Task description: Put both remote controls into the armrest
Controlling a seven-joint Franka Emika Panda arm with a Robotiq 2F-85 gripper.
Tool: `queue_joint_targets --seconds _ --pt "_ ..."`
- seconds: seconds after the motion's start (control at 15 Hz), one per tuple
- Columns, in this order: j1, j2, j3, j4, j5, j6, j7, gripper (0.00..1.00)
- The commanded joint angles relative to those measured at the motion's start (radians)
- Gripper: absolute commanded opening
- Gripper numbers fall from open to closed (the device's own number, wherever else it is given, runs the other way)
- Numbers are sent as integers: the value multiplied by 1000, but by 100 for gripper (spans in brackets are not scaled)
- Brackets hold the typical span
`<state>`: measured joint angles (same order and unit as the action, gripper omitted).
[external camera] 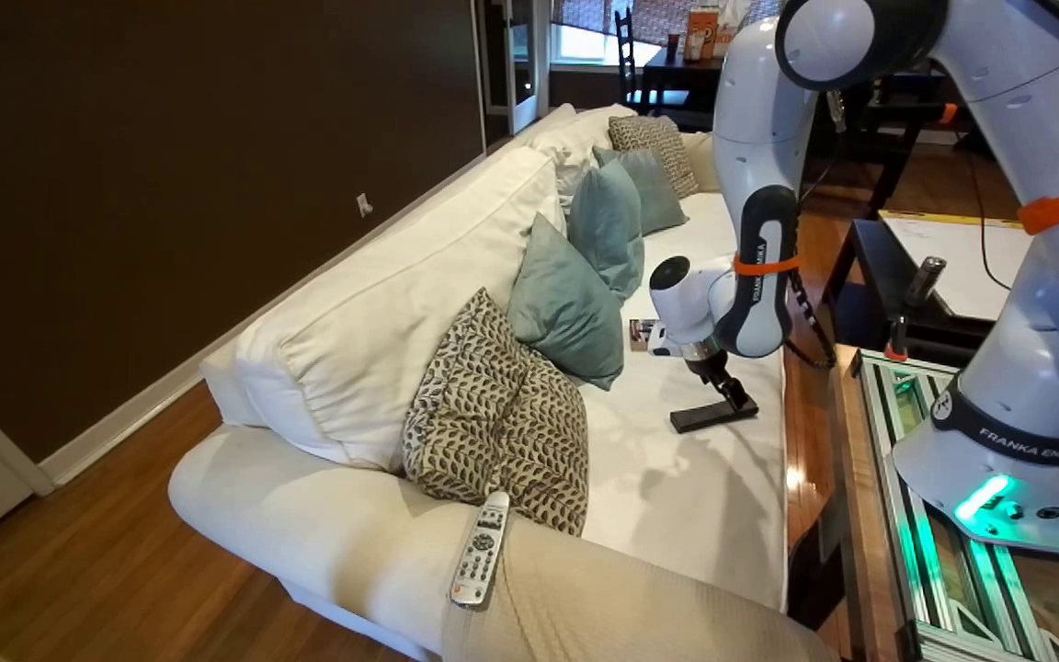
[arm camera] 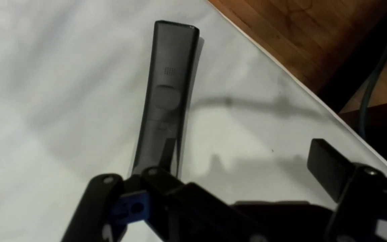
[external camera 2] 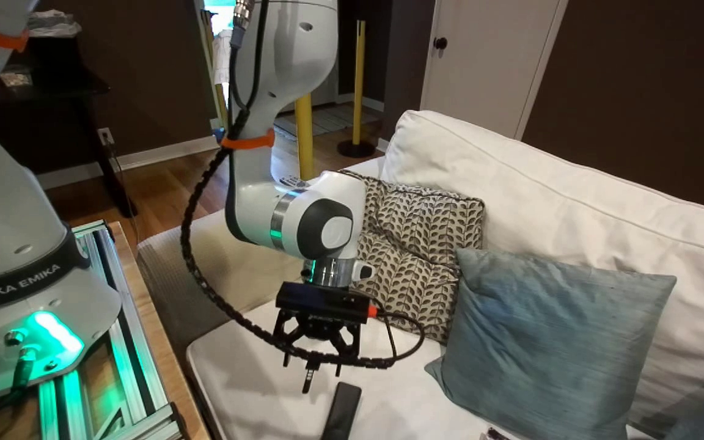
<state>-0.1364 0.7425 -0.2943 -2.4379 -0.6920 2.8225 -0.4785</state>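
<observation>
The black remote control [external camera: 704, 416] lies face down on the sofa seat and also shows in an exterior view [external camera 2: 342, 409] and in the wrist view [arm camera: 166, 77]. The silver-grey remote control [external camera: 480, 552] lies on top of the cream-white armrest [external camera: 309, 515]; in an exterior view it is partly hidden behind the arm [external camera 2: 294, 182]. My gripper [arm camera: 244, 148] is open with nothing between its fingers, low over the seat beside the black remote. In the wrist view the left finger overlaps the near end of this remote; I cannot tell whether they touch.
A patterned cushion [external camera: 502, 414] leans by the armrest, with teal cushions [external camera: 566, 303] beyond it. A small flat booklet [external camera: 642, 334] lies on the seat behind the wrist. The seat's front edge [arm camera: 294, 79] runs close by, with wooden floor below. A cable loop [external camera 2: 416, 342] hangs round the gripper.
</observation>
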Motion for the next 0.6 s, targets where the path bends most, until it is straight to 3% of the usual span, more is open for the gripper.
queue_joint_targets --seconds 0.0,0.53 --pt "-33 106 -26 83 -33 47 32 100" --pt "-87 272 -32 215 -23 120 27 100"
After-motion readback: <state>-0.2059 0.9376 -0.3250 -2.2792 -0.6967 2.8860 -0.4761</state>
